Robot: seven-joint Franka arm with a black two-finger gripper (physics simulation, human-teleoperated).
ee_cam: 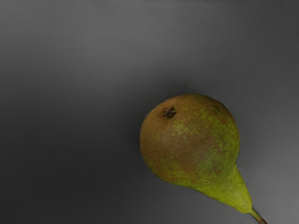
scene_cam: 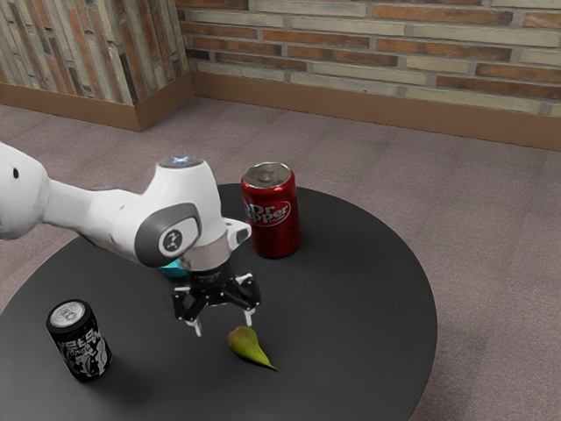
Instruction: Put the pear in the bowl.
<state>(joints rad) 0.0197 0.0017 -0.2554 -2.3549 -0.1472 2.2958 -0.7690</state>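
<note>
At the exterior view's lower centre, the black two-finger gripper [scene_cam: 223, 323] is hovering, fingers spread, near the green-brown pear [scene_cam: 248, 346], which is lying on the round black table [scene_cam: 368, 289].

Indoor room, computer-rendered, lounge-like or break-room-like in character; exact use could not be told. The brick wall [scene_cam: 394, 48] was laid in narrow courses of rust-orange, cream and grey, with a projecting section [scene_cam: 61, 44] at the exterior view's left, and a broad, plain brown baseboard [scene_cam: 351, 103] ran along its foot above a mauve-grey, carpet-like floor [scene_cam: 368, 184]. Furnishings comprised one round, matte black table [scene_cam: 359, 289], on which a red Dr Pepper can [scene_cam: 276, 230] and a black drinks can [scene_cam: 83, 348] lent a casual, refreshment-corner note.
</note>
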